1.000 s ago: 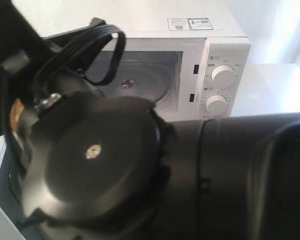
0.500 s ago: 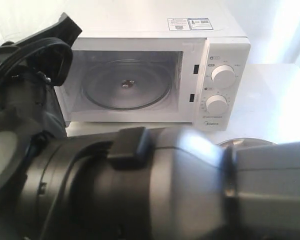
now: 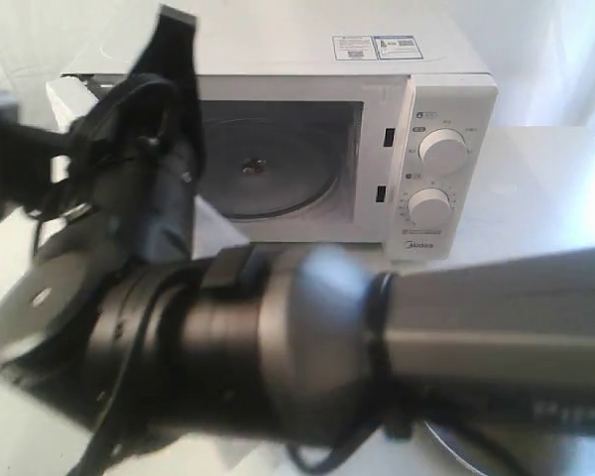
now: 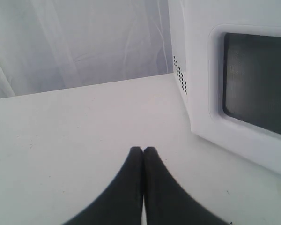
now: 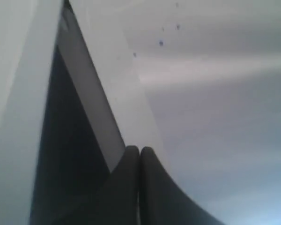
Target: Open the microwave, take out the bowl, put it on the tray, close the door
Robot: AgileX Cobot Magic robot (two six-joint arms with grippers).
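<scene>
The white microwave (image 3: 426, 89) stands at the back with its cavity showing; the glass turntable (image 3: 278, 164) inside is bare. The door (image 4: 253, 84), white with a dark window, is swung out on the microwave's left. My right arm reaches across the exterior view, and my right gripper (image 5: 139, 149) is shut, its tips against the door's edge (image 5: 107, 108). My left gripper (image 4: 143, 149) is shut over bare table, apart from the door. A sliver of the silver tray (image 3: 476, 458) shows at the bottom. The bowl is hidden.
The right arm's dark forearm (image 3: 307, 347) fills the lower exterior view and hides most of the table. Vent holes (image 4: 179, 75) mark the microwave's side. White table (image 4: 84, 122) stretches ahead of the left gripper, with a white curtain behind.
The right arm has swung its gripper to the right across the exterior view. Its gripper now stands high at the microwave's left side and covers the left part of the cavity.
</scene>
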